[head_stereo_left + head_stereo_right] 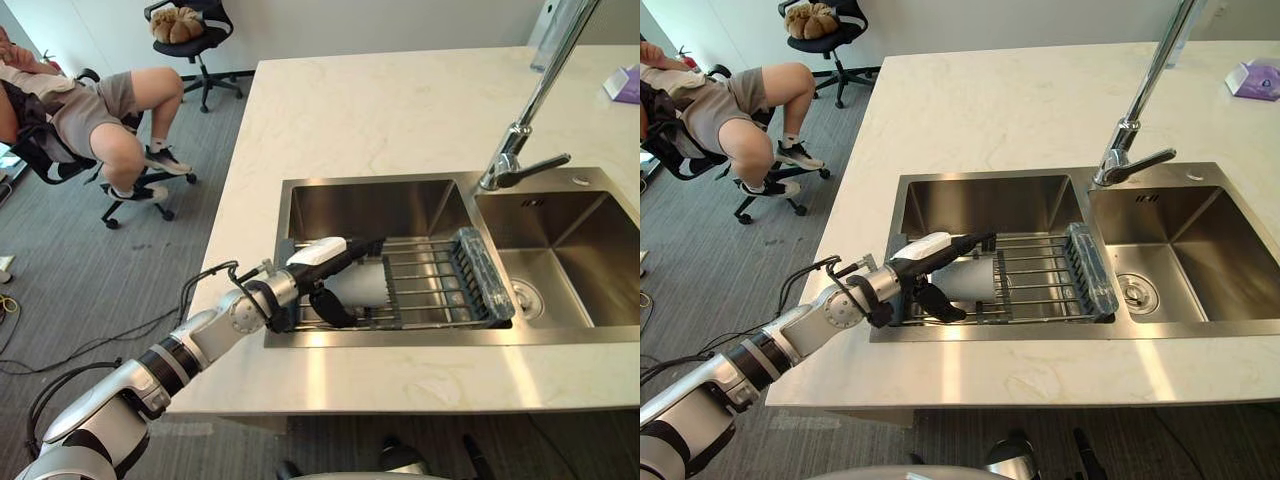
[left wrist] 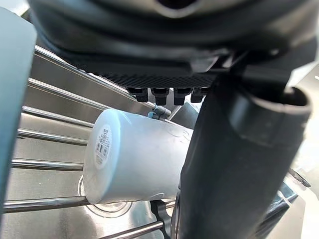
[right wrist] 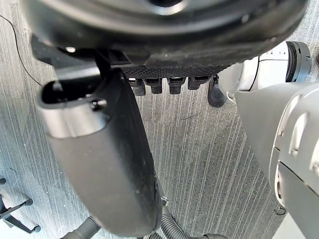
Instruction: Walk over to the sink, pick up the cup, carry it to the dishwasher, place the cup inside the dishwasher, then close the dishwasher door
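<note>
The left arm [image 1: 170, 365] is round and silver-grey, with black rings at its joints. The left robot hand [image 1: 340, 260] is dark, with a white cover [image 1: 316, 250] on one side. The right robot hand [image 3: 164, 30] is dark too, with a fat, smooth thumb [image 3: 107, 164] and a bumpy black patch on its palm.

Bright, even light from overhead washes the pale countertop [image 1: 400, 110]. The steel sink [image 1: 400, 338] throws soft glare along its front rim, basins shadowed. Close up, the left hand [image 2: 234, 164] looms dark beside the lit cup [image 2: 134, 159].
</note>
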You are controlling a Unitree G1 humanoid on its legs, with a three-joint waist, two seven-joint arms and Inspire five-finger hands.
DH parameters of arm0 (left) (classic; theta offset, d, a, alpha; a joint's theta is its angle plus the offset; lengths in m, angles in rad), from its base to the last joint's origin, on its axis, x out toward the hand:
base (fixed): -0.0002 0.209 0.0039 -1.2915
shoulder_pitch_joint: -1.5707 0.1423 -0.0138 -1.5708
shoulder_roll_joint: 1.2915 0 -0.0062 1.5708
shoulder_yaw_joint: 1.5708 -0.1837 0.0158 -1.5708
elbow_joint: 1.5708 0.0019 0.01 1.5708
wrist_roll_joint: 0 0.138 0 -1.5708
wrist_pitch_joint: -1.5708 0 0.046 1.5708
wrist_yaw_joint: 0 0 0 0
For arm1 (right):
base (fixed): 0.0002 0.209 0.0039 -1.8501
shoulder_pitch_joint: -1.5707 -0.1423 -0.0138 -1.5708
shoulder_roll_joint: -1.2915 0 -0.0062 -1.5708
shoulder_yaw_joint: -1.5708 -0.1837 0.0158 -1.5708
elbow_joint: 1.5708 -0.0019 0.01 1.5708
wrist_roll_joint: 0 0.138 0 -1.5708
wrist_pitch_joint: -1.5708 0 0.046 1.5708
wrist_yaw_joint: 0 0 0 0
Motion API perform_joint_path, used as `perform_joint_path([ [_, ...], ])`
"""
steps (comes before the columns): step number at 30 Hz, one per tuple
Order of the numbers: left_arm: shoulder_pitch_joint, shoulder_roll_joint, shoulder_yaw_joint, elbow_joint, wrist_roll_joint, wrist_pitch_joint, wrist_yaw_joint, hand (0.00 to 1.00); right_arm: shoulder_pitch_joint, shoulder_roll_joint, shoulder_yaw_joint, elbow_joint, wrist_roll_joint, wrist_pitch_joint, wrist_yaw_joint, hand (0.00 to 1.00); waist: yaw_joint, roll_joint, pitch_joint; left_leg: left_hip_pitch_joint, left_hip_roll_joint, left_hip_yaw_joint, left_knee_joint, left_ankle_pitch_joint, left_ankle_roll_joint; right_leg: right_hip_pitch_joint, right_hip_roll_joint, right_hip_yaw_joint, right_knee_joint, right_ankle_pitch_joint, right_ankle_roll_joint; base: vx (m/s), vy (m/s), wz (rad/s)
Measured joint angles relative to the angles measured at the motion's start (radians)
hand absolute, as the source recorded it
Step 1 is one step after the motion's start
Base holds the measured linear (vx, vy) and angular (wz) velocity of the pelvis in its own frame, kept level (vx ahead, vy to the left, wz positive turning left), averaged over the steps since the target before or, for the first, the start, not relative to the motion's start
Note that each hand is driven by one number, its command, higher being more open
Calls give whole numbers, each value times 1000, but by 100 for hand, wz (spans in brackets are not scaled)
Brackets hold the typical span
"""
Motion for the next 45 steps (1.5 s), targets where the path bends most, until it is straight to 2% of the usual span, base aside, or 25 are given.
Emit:
perform_joint_path([
  [15, 38, -25, -20, 0, 16, -32, 1, 100, -12, -14, 12, 0, 0, 7, -16, 100, -1, 14, 5, 11, -5, -18, 0, 1, 1, 21, -4, -18, 2, -5, 8, 0, 0, 3],
  [18, 43, -28, -36, -22, 17, 1, 12, 100, -8, -25, 58, -2, -1, 10, -24, 100, -3, 14, 5, 14, -8, -27, 0, 1, 1, 30, -8, -26, 2, -8, 11, -1, 2, 9],
  [19, 46, -43, -35, -25, 18, 29, 18, 100, -9, -28, 86, -5, -1, 10, -30, 100, -1, 14, 5, 14, -10, -30, 0, 1, 1, 31, -10, -29, 3, -9, 11, -1, 2, 5],
  [25, 40, -105, -26, -24, 61, 88, 5, 100, -12, -30, 152, -25, -1, 11, -60, 100, 0, 14, 5, 13, -13, -38, -1, 0, 2, 31, -13, -38, 8, -17, 11, 4, 0, 3],
  [38, -85, -119, -29, -20, 139, 222, -255, 100, -28, -34, 189, -31, 0, 13, -96, 100, -13, 16, -3, 13, -16, -43, -1, 0, 2, 33, -12, -44, 11, -22, 7, 0, 0, 0],
  [42, -106, -117, -36, -20, 171, 260, -292, 100, -27, -36, 189, -31, 0, 12, -102, 100, -28, 24, -14, 12, -16, -42, -1, 0, 2, 31, -11, -42, 10, -22, 7, 0, 0, 0],
  [45, -128, -112, -51, -21, 219, 264, -312, 100, -26, -38, 189, -31, -1, 12, -103, 100, -29, 29, -17, 11, -15, -40, -1, 0, 2, 28, -10, -40, 10, -22, 6, 0, 0, 0],
])
